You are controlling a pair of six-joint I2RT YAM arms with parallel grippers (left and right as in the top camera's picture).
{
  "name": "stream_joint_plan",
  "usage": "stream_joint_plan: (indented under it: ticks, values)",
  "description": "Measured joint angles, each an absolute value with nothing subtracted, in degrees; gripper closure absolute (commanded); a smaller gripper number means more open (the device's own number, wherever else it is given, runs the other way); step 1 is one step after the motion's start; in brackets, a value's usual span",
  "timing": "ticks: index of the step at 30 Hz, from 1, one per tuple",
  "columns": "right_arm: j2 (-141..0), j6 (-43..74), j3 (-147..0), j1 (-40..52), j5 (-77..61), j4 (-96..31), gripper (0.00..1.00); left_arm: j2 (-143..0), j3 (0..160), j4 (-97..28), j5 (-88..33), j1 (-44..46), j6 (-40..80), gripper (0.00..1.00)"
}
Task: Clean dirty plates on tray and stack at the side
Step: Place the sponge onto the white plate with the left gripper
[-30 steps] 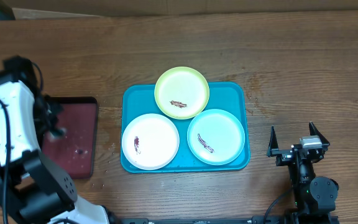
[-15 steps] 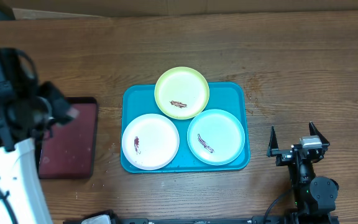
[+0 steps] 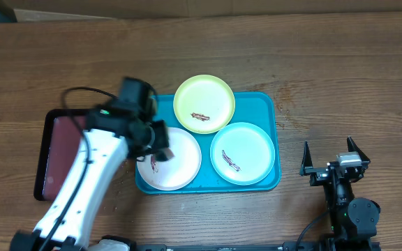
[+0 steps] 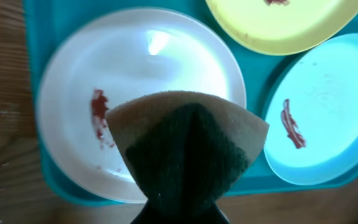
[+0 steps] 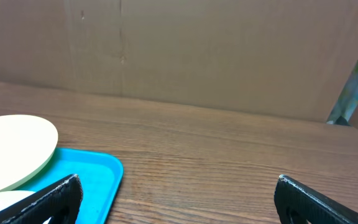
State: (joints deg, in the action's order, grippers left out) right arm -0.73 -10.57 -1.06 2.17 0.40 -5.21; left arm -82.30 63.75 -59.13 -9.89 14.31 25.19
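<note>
In the overhead view a maroon tray [image 3: 51,162] with a black rim lies on the wooden tabletop [image 3: 340,63] at the 9 o'clock side. Next to it the white left arm [image 3: 82,188] reaches in from 7 o'clock. The left hand [image 3: 156,142] hovers over the white plate [image 3: 183,167], clamped on a folded sponge [image 4: 188,152] that is tan outside and dark green in the fold. The sponge does not touch the plate. That plate sits at 8 o'clock in the turquoise tray [image 3: 265,104] and bears a brown smear [image 4: 98,112] near its 9 o'clock edge. The yellow-green plate [image 3: 204,94] sits at the tray's 12 o'clock, overhanging the far rim, with a dark streak on it. The pale mint plate [image 3: 250,143] lies at 4 o'clock, also streaked. Well apart from the tray, at the scene's 4 o'clock, the right hand [image 3: 328,148] rests with fingers spread wide, holding nothing.
</note>
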Motion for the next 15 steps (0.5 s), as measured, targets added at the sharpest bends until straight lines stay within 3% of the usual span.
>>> stream_joint_plan:
  ticks: [7, 9, 15]
  values:
    - [-0.73, -10.55, -1.06, 2.17, 0.40, -5.19, 0.00, -87.94, 56.71, -47.64, -7.05, 16.69, 29.06, 0.96]
    - [-0.73, -10.57, -1.06, 2.17, 0.38, -5.17, 0.00, -90.37, 55.75, -44.47, -6.70, 16.69, 29.50, 0.86]
    - [-0.73, -10.55, -1.06, 2.17, 0.38, -5.17, 0.00, -96.47, 55.00, -42.61, -8.47, 16.69, 27.03, 0.78]
